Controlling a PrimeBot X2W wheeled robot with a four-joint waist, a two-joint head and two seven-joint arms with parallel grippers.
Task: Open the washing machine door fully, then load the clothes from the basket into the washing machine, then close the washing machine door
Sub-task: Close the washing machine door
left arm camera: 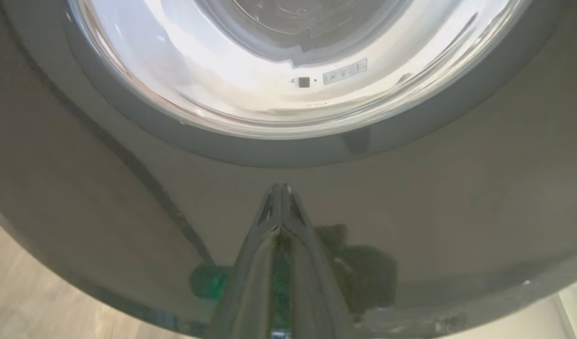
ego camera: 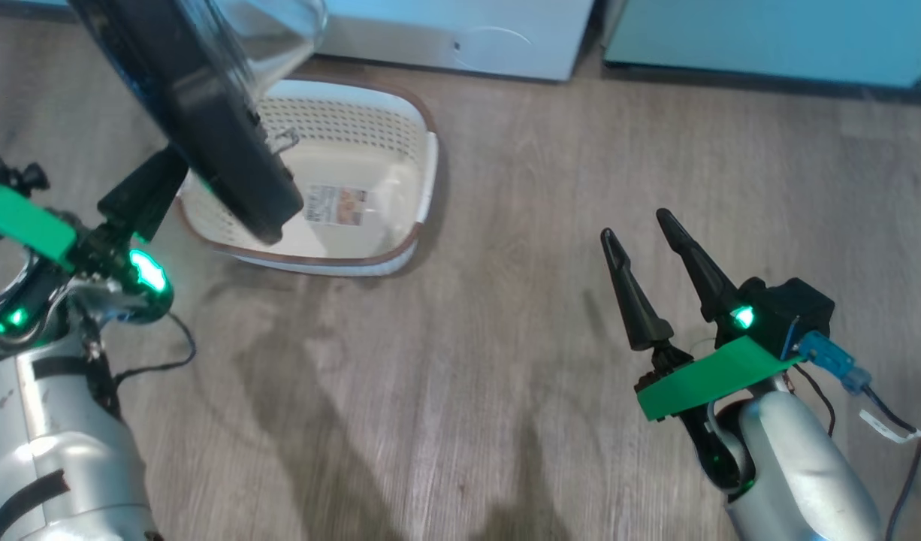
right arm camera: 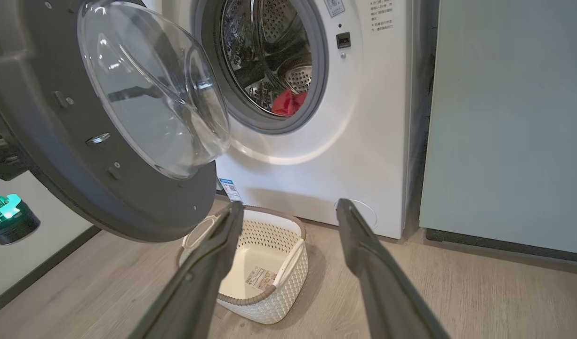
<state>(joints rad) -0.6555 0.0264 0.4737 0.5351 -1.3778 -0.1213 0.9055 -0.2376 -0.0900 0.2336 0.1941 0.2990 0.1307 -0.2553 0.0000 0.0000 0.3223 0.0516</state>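
Left gripper (left arm camera: 281, 188): jaws pinched together, tips against the black rim of the washing machine door (left arm camera: 458, 197) | Right gripper (ego camera: 633, 225): jaws spread wide, holding nothing, above the floor (ego camera: 505, 338)

The washing machine door (ego camera: 212, 135) is glossy, the basket (ego camera: 355, 124) perforated plastic.

The right gripper (ego camera: 635, 225) carries two long, dark, tapering fingers (ego camera: 633, 300). Directly behind their roots sits a black housing (ego camera: 795, 308) with a green indicator lamp (ego camera: 744, 317). Below the housing is a flat green plate (ego camera: 705, 379). A blue connector (ego camera: 825, 357) behind the housing feeds a black cable (ego camera: 892, 421) bearing a white tag (ego camera: 881, 427). The forearm (ego camera: 798, 466) behind the pincer is smooth silver-grey.

The left gripper (ego camera: 156, 176) has matching dark fingers, a green lamp at its base, black knobs (ego camera: 25, 176) behind it, a thin black lead (ego camera: 167, 361) and black bands (ego camera: 32, 492) on its silver forearm.
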